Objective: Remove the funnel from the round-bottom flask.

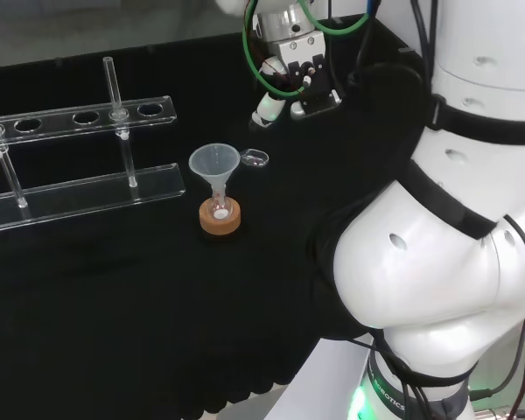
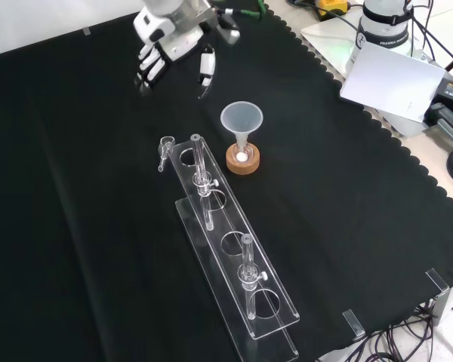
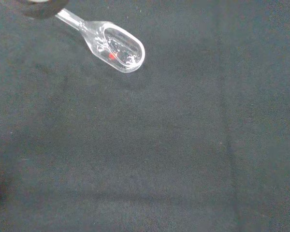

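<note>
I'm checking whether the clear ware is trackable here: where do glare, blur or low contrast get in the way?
Head view: the funnel reads clearly against the black cloth, but the rack shows mostly as bright edges. Front view: the hand is slightly smeared; the cork stand is crisp, with a bright glint inside it. Wrist view: the glass scoop shows specular glints, and a blurred pale shape sits at one corner.

The words 'FRANKA' and 'ROBOTICS' can be read on the robot arms here.

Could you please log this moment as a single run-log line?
hand: open, raised above cloth, holding nothing | funnel: seated in round-bottom flask on cork ring | glass scoop: lying on cloth | step: funnel not yet grasped
</note>
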Motion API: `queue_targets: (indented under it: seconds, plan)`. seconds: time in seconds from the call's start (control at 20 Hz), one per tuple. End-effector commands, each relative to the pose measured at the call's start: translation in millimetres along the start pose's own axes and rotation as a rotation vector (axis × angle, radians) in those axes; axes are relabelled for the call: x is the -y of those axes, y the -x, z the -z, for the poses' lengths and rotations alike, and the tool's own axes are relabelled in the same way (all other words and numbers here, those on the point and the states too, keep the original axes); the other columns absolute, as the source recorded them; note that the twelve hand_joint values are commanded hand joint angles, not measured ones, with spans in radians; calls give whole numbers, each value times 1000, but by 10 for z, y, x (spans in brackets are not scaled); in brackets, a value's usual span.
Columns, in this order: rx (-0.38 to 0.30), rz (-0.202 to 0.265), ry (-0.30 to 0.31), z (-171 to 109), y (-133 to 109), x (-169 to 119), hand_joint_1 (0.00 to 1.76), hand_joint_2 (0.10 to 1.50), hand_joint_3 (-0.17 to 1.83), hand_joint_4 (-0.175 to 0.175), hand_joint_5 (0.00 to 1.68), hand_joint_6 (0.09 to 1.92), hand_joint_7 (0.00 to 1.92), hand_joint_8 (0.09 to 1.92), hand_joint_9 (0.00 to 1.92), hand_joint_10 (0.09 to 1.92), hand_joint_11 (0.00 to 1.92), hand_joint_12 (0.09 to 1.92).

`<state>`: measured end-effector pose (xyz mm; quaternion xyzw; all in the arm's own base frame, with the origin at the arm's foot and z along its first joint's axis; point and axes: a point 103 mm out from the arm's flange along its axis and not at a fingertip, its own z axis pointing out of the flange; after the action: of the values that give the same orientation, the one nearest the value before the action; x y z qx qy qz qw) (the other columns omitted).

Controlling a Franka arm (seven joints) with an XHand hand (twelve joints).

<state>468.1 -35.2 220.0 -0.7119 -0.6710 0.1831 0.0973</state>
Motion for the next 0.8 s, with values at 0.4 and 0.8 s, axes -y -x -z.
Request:
queue_targets:
  seconds: [0.4, 0.8]
  plan:
    - [-29, 1, 40, 191, -44, 671, 648, 734, 334, -23, 284, 87, 82, 646, 619, 87, 267, 1338]
    - [-39, 54, 5, 378, -387, 1120, 506, 730, 323, -24, 252, 87, 113, 651, 625, 87, 252, 1366]
